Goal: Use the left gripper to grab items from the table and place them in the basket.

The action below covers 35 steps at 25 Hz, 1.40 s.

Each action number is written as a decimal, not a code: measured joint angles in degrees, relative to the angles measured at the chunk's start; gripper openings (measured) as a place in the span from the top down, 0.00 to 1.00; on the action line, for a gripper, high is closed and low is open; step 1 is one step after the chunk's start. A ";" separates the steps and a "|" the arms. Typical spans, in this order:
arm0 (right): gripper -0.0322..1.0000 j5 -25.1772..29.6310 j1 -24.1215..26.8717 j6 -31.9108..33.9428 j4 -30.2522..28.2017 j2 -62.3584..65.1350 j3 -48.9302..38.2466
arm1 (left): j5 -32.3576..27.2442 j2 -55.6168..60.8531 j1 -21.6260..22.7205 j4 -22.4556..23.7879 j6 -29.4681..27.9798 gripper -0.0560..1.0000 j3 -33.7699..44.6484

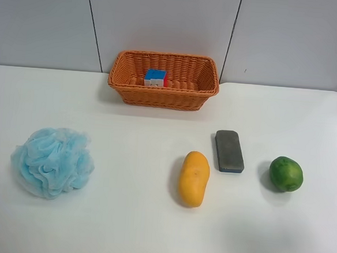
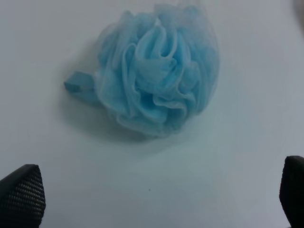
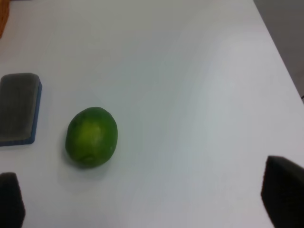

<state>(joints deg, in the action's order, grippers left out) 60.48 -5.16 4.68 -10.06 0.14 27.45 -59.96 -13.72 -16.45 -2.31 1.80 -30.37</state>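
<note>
The puzzle cube (image 1: 155, 77), blue on top with white and red sides, lies inside the orange-brown wicker basket (image 1: 162, 97) at the back of the white table (image 1: 132, 228). No arm shows in the exterior high view. In the left wrist view my left gripper (image 2: 156, 199) is open and empty, its black fingertips (image 2: 21, 194) wide apart above the table, with a blue mesh bath pouf (image 2: 156, 71) ahead of it. In the right wrist view my right gripper (image 3: 147, 199) is open and empty, with a green lime (image 3: 91, 137) ahead of it.
On the table are the blue pouf (image 1: 53, 162) at the exterior high view's left, a yellow mango (image 1: 194, 178), a grey eraser block with a blue base (image 1: 229, 150) and the lime (image 1: 286, 174). The eraser also shows in the right wrist view (image 3: 18, 108).
</note>
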 joint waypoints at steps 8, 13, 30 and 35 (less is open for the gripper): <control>0.01 0.00 0.00 0.00 0.00 0.00 0.00 | -1.02 6.18 13.53 -4.28 7.25 0.01 0.62; 0.01 0.00 0.00 0.00 0.00 0.00 0.00 | -1.28 11.69 15.85 -4.97 8.00 0.01 0.68; 0.01 0.00 0.00 0.00 0.00 0.00 0.00 | -1.53 14.03 15.85 -4.81 8.35 0.01 0.76; 0.01 0.00 0.00 0.00 0.00 0.00 0.00 | -1.53 14.03 15.85 -4.81 8.35 0.01 0.76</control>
<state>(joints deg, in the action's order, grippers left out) 60.48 -5.16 4.68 -10.06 0.14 27.45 -61.49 0.31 -0.60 -7.12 10.15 -29.62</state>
